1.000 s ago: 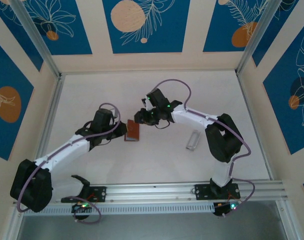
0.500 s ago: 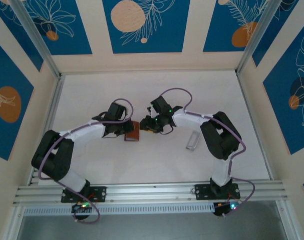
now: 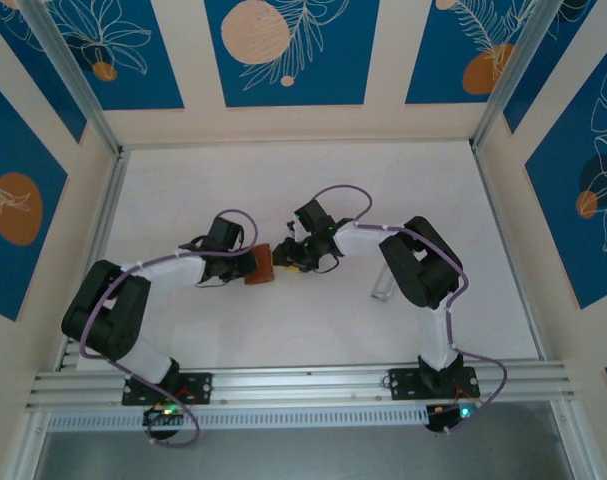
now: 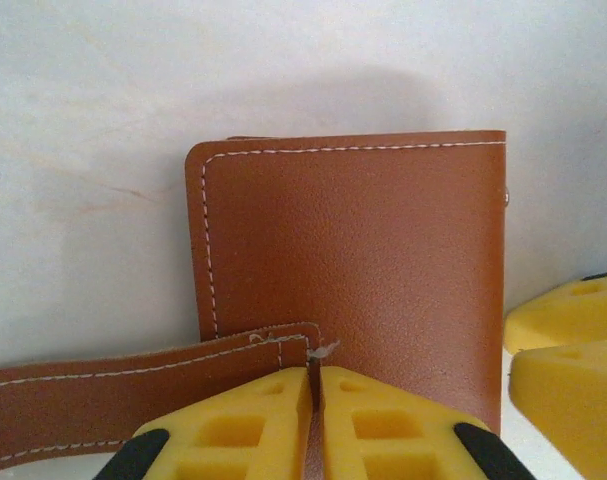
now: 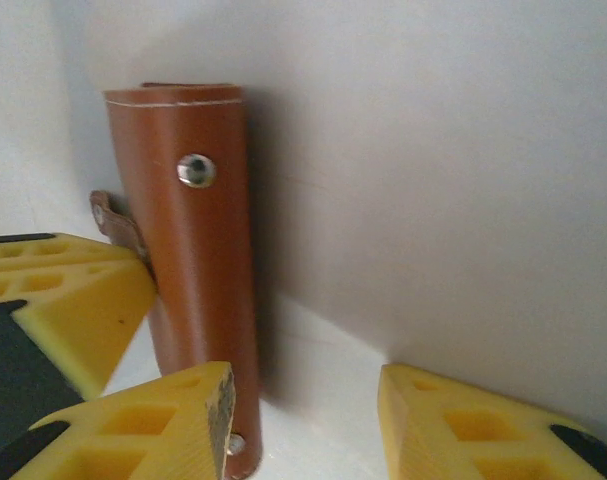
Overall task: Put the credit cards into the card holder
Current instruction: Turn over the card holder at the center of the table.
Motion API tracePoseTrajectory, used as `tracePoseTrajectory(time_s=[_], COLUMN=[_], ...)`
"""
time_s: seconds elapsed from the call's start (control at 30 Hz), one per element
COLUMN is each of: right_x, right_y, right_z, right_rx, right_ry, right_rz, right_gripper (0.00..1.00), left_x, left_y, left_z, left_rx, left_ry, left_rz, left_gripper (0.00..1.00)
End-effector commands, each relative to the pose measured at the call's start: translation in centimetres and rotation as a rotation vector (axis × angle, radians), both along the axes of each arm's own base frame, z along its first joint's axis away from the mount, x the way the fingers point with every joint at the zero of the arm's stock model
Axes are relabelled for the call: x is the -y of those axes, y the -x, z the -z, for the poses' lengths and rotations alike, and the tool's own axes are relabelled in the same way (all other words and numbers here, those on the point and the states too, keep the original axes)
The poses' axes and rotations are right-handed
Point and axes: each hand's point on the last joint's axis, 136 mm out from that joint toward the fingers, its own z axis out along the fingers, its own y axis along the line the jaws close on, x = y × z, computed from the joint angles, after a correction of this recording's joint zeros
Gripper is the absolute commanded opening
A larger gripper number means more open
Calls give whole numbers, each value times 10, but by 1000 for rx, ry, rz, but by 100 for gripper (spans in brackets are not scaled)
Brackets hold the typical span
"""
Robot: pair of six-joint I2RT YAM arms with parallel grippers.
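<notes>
my left gripper (image 4: 315,378) clamped tight on the near edge of the wallet (image 4: 363,250) beside its tab (image 4: 133,385), wallet mid-table (image 3: 233,330) between my arms, my right gripper (image 5: 305,392) parted just beside it, a clear tray lying well off to the right

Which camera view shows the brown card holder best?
Left wrist view: the card holder shows large and face-on, stitching and strap clear. Right wrist view gives its narrow side with a metal snap; top external view, a small brown patch.
</notes>
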Motion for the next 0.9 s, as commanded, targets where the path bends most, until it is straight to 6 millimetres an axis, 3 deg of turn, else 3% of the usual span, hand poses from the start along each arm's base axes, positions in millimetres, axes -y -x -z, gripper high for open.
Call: tracePoseTrajectory(time_s=[0.0, 0.33, 0.47, 0.53, 0.63, 0.67, 0.77, 0.87], right_x=[-20, -39, -47, -53, -55, -51, -26, 26], right_y=[5, 6, 8, 10, 10, 8, 5, 10], right_z=[2, 5, 7, 4, -7, -12, -34, -49], right_rx=[-31, -55, -61, -57, -29, -8, 75, 138], right_ry=[-62, -140, -137, -153, -169, -165, -112, 93], right_rz=[-30, -42, -52, -70, -76, -65, -11, 66], right_gripper=[43, 43, 38, 30, 6, 1, 0, 0], left_x=[-24, -24, -24, -21, -17, -15, -10, -15], left_y=[27, 29, 31, 30, 28, 27, 24, 25], left_z=[36, 37, 38, 37, 32, 29, 1, -27], left_rx=[-114, -118, -119, -117, -109, -99, -35, 17], left_ry=[-88, -87, -81, -67, -43, -34, 5, -12], left_rz=[-23, -11, -11, -5, 0, 4, 22, 37], left_gripper=[12, 12, 11, 11, 11, 11, 17, 23])
